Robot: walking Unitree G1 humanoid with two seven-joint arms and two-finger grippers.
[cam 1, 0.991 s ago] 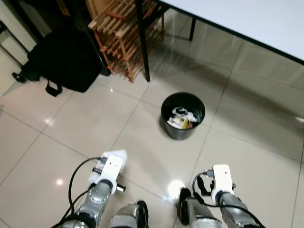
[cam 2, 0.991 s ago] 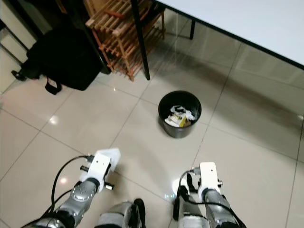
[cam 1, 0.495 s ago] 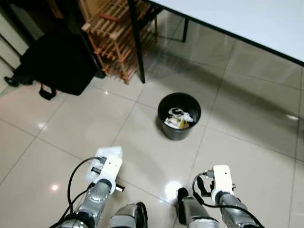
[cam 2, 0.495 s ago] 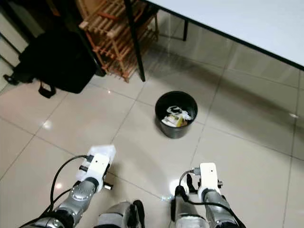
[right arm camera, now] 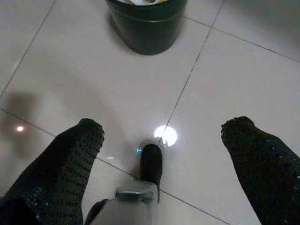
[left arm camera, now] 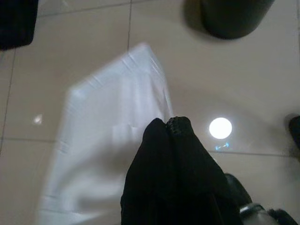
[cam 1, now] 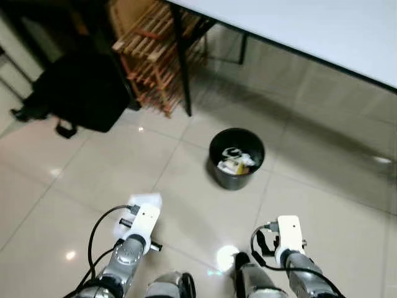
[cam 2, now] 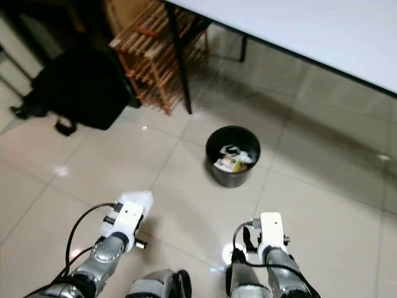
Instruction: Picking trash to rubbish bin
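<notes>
White crumpled sheet of plastic trash is clamped by left gripper, fingers pressed together, low over floor tiles. Round black rubbish bin stands ahead, approx. centre. Right gripper is spread wide, w/ nothing held. Sheet should be released only once directly above bin rim.

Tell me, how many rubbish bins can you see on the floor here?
1. A single round black rubbish bin stands on the tiled floor ahead of the robot, near the white table's edge, already holding some trash. Others could be hidden beyond the picture.
</notes>
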